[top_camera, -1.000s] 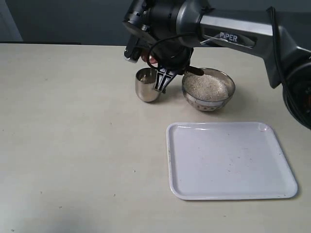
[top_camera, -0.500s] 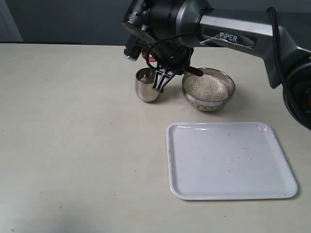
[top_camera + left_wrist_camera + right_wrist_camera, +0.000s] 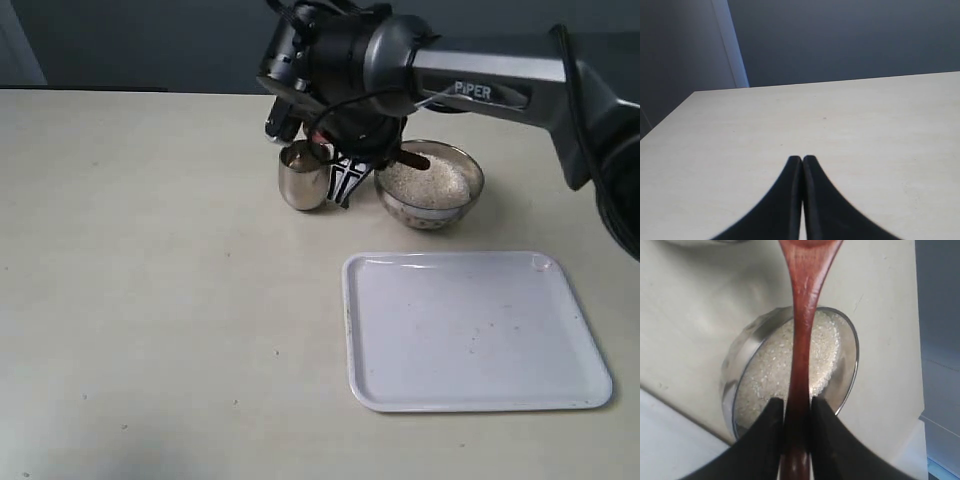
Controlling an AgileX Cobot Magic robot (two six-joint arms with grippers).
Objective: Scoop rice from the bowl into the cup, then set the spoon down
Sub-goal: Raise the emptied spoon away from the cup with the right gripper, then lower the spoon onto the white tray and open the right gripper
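Observation:
My right gripper hangs between the steel cup and the steel bowl, and is shut on the spoon. In the exterior view the spoon's dark handle end shows, poking out over the bowl's near-left rim, and a bit of its reddish end above the cup. The right wrist view shows the reddish-brown spoon handle clamped between the black fingers, crossing above the bowl and its heap of white rice. The spoon's oval end is cut off at that view's edge. The rice fills only part of the bowl. My left gripper is shut over bare table.
A white rectangular tray lies in front of the bowl, toward the right. The right arm's body looms over the cup and bowl. A dark wall runs behind the table's far edge.
The right wrist has turned and shifted slightly toward the bowl. The reddish spoon end above the cup is still partly in sight, and the handle end still shows over the bowl.

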